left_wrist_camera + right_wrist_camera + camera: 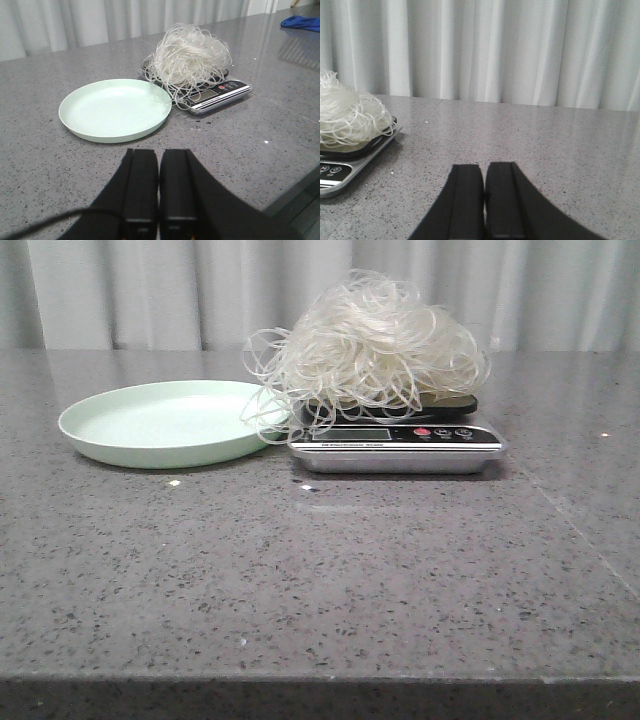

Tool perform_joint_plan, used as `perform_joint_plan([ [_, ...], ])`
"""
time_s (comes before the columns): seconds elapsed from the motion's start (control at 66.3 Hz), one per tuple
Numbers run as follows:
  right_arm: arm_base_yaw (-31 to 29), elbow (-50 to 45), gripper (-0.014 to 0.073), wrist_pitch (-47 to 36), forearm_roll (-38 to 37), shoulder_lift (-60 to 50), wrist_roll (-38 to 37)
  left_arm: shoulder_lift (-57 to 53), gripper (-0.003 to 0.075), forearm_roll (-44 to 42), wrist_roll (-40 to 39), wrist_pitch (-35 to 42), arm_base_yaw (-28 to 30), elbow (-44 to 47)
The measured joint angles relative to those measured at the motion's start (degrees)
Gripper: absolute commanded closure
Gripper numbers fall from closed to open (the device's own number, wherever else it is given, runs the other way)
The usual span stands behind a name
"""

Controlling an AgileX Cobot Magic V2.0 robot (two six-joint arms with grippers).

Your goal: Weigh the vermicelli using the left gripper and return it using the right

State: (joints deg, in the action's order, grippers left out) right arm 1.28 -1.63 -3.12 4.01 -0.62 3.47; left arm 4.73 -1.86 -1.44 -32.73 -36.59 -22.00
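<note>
Pale green plate touching silver kitchen scale, grey speckled table, blue cloth

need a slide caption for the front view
Vermicelli piled on the digital scale, stray loops overhanging the empty green plate beside it.

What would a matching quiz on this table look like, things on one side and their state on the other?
Things:
1. vermicelli
2. plate
3. left gripper
4. scale

States:
A. shut, holding nothing
B. empty, on the table
C. piled on the scale
D. loaded, beside the plate

Pairs: 1-C, 2-B, 3-A, 4-D
</note>
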Motion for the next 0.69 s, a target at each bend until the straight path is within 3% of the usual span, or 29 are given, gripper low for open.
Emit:
perform_joint_plan([
  [0.241, 0.00, 0.00, 0.0406, -0.85, 0.00, 0.00, 0.00, 0.00, 0.0594, 0.00, 0.10, 0.44, 0.00, 0.00],
  [0.453, 0.00, 1.28, 0.0406, -10.77, 0.00, -0.09, 0.00, 0.00, 0.0594, 0.00, 0.10, 0.73, 0.00, 0.00],
  [0.543, 0.00, 6.73, 0.0406, -7.05, 0.00, 0.64, 0.00, 0.00, 0.0594, 0.00, 0.10, 0.73, 0.00, 0.00],
  [0.694, 0.00, 19.55, 0.0406, 5.82, 0.11, 10.35, 0.00, 0.00, 0.0594, 0.00, 0.10, 0.73, 0.00, 0.00],
])
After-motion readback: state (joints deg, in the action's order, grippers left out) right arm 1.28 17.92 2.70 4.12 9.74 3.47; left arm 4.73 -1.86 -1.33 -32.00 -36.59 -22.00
